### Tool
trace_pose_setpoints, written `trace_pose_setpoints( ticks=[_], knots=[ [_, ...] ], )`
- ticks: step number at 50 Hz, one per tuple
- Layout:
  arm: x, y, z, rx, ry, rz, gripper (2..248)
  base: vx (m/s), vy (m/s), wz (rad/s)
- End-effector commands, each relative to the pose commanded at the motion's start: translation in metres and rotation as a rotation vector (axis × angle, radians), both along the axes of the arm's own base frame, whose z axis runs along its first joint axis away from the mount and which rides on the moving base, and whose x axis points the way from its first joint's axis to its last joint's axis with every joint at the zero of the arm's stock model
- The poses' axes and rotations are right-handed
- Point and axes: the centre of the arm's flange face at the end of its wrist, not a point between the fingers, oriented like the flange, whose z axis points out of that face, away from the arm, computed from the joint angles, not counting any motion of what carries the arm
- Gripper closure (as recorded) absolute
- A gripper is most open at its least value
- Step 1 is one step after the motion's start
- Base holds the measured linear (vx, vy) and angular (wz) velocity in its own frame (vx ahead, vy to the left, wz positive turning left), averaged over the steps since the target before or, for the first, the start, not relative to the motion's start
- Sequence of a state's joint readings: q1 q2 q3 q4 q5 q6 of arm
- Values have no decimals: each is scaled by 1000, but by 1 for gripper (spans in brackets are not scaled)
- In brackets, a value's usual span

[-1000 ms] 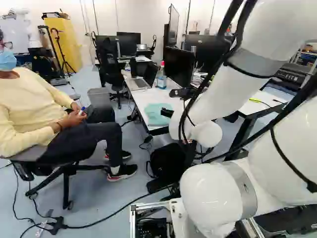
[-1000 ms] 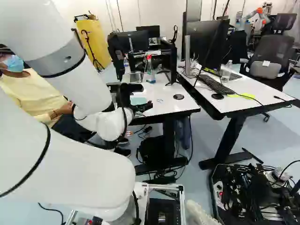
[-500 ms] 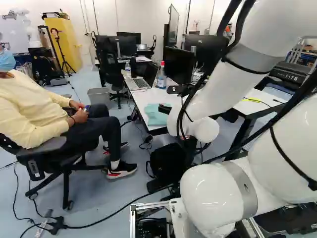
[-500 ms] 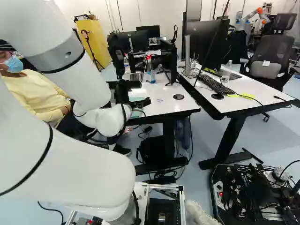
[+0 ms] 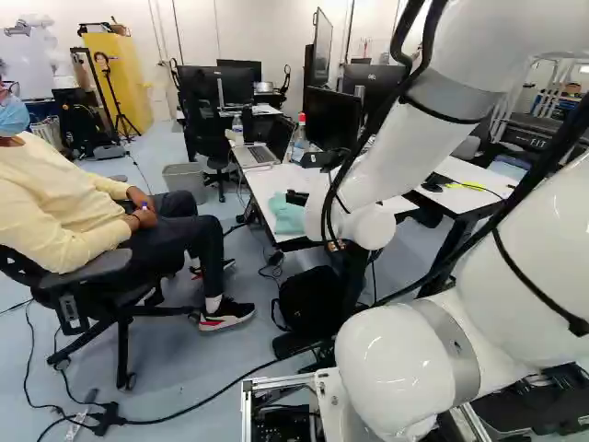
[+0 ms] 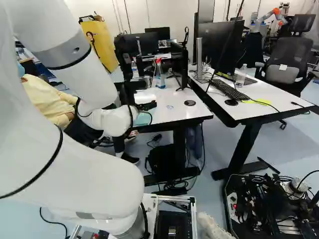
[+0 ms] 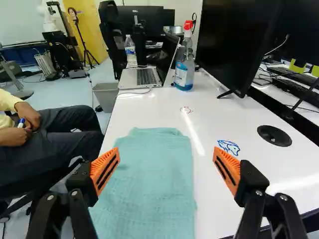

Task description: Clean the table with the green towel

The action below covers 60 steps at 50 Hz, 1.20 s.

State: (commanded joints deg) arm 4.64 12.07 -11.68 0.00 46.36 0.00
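In the right base view my gripper [image 6: 146, 106] hangs over the near end of the white table [image 6: 172, 110]. The wrist view shows the gripper [image 7: 166, 155] open, its orange pads wide apart with nothing held. Spread flat ahead of and under it is the green towel [image 7: 155, 174], mostly between the two fingers as seen from there, and close to the table's left edge. A blue drawn mark [image 7: 229, 147] and a small red one [image 7: 186, 110] show on the tabletop beside and beyond the towel.
Beyond the towel stand a spray bottle [image 7: 184, 74], an open laptop [image 7: 140, 76] and a monitor [image 7: 234, 45]. A round black disc [image 7: 274, 135] lies on the table. A seated person [image 5: 64, 203] is close to the table's left side. Another robot [image 6: 266, 19] stands far back.
My arm has shifted a little to the left in both base views, carrying the open gripper over the towel. The towel lies where it was. The base has not moved.
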Motion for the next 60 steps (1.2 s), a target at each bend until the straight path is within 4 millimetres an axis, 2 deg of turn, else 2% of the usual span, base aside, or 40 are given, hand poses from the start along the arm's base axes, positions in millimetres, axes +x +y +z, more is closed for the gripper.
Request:
trace_pose_setpoints(
  ticks=[60],
  knots=[
    [62, 30, -10, -21, 185, 67, 3, 0, 0, 0]
  ],
)
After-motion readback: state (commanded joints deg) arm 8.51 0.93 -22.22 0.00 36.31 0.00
